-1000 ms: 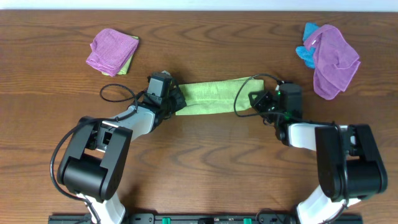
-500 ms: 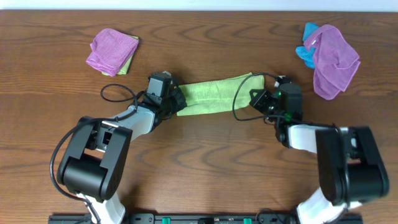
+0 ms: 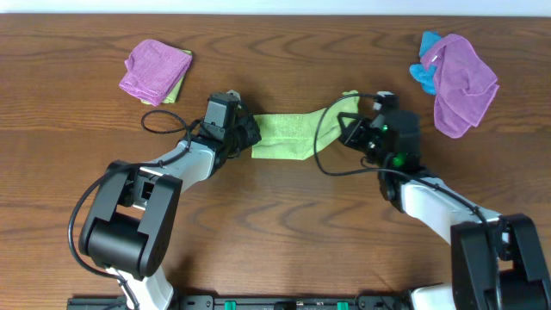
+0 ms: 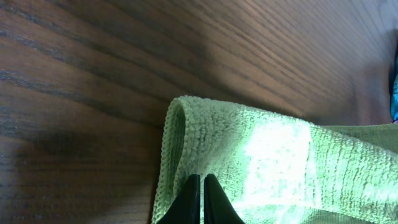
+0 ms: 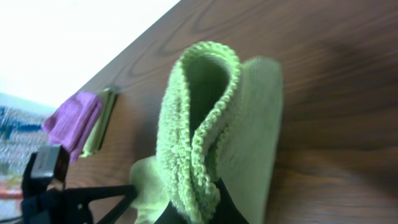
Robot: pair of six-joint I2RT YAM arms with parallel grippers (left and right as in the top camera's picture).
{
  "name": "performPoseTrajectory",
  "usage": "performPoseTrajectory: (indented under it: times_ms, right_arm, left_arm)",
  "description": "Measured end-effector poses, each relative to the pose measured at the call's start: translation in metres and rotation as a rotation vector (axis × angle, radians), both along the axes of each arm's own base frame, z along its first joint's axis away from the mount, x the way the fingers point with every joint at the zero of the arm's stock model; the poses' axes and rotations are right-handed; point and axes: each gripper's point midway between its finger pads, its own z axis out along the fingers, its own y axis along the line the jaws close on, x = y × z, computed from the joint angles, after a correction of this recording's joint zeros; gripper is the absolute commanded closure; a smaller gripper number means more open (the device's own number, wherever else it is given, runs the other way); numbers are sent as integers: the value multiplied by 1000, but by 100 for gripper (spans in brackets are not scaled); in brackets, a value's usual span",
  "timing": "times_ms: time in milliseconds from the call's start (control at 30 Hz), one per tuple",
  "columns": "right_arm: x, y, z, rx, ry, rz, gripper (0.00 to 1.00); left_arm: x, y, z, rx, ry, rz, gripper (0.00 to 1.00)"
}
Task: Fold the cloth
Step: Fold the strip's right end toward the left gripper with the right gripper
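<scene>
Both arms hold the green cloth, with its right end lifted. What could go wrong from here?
1. The right jaws pinch only the edge of the lime-green cloth; its doubled end stands loose above them, so a layer may slip out.
2. The black cable loops over the cloth and might drag it.
3. The left jaws grip only near one end, so the strip could pivot.

No text, label, brand mark, number or sign can be read in any view (both wrist views included).
</scene>
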Motion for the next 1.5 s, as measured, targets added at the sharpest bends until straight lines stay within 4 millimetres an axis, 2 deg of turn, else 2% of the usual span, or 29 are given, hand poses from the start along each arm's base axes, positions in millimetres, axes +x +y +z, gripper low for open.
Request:
performPoseTrajectory:
  times_ms: [600,900,1133,1233,1333,1500]
  right_arm:
    - [8,67,30,-75,-54,112,99]
    - [3,109,-1,-108,7,201,99]
    - [-4,140,-9,-149,30,283,98]
    - [-5,142,-11,-164,34,296,99]
    - [-8,140,-19,-181,57,303,99]
    - [-12,138,-29,-211,82,317,99]
  left_arm:
    - [-4,1,-4,9,20,-3,94]
    - [-4,1,-4,10,19,-5,94]
    - [-6,1,-4,16,20,-26,94]
    - [-9,5,-7,25,34,-33,94]
    - [-9,17,-6,42,42,-28,94]
    - [0,40,19,47,-7,6,94]
